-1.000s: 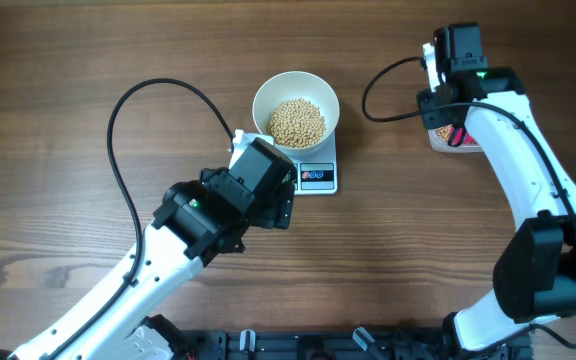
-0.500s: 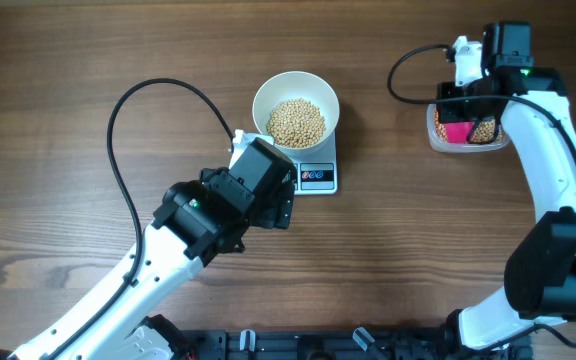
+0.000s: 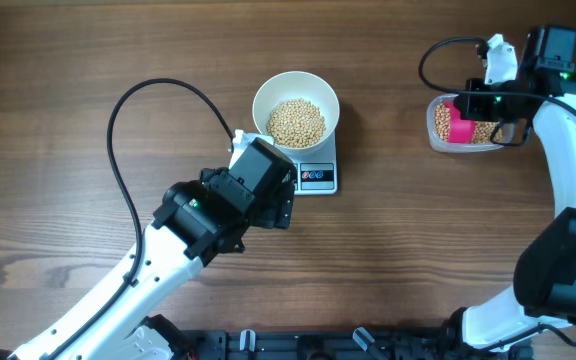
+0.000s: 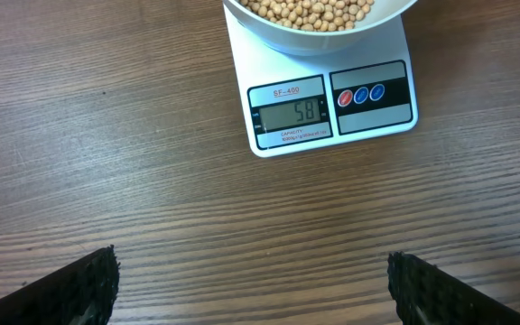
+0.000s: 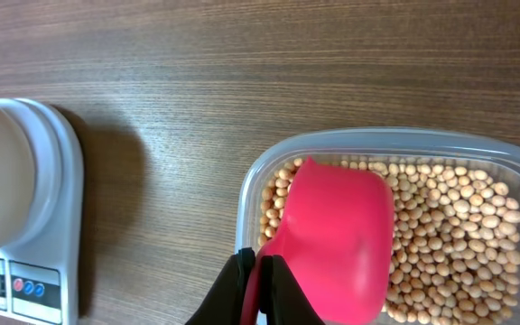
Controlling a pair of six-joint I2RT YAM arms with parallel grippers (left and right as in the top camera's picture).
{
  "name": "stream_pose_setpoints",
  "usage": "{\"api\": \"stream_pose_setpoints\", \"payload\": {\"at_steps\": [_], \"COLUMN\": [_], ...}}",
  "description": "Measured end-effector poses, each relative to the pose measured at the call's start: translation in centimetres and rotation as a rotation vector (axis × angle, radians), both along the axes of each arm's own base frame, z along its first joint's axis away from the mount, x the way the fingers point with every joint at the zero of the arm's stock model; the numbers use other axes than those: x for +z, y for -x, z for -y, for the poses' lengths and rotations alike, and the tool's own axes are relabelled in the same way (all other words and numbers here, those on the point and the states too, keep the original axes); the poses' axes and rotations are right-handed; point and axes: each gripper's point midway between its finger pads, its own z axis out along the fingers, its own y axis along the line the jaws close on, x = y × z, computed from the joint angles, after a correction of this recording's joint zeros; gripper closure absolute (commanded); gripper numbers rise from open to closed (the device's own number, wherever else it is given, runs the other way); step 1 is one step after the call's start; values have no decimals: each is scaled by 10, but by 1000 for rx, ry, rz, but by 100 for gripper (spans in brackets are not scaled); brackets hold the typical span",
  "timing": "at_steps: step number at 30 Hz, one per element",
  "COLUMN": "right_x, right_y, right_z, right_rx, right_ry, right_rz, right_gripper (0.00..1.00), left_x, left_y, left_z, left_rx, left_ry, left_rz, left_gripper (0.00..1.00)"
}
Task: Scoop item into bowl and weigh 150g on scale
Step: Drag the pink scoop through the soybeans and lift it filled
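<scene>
The left jaws are hanging released below the scale [image 3: 316,178] and bowl [image 3: 260,105] of beans [image 3: 296,122] at top centre, while the right jaws are clenching the pink scoop [image 5: 337,239] over the upper-right container [image 5: 377,135], risking an overfull load spilling across the worktop [image 3: 68,60].

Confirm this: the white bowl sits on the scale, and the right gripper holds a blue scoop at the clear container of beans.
Wrong colour: the scoop is pink, not blue, as the right wrist view shows. The rest holds: the right gripper grips it at the clear container of beans, and the white bowl sits on the scale.
</scene>
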Motion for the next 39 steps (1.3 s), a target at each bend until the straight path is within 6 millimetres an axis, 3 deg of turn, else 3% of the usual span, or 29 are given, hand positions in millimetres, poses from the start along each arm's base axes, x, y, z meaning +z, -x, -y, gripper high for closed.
{"api": "stream_pose_setpoints", "payload": {"at_steps": [11, 20, 25, 39], "right_x": [9, 3, 0, 19], "right_y": [6, 12, 20, 31], "right_z": [17, 22, 42, 82], "right_rx": [17, 29, -20, -103], "right_ry": [-120, -77, -127, -300], "right_rz": [41, 15, 13, 107], "right_gripper": [96, 96, 96, 96], "left_x": [0, 0, 0, 0], "left_y": [0, 0, 0, 0], "left_z": [0, 0, 0, 0], "left_rx": [0, 0, 0, 0], "left_ry": [0, 0, 0, 0], "left_rz": [0, 0, 0, 0], "left_gripper": [0, 0, 0, 0]}}
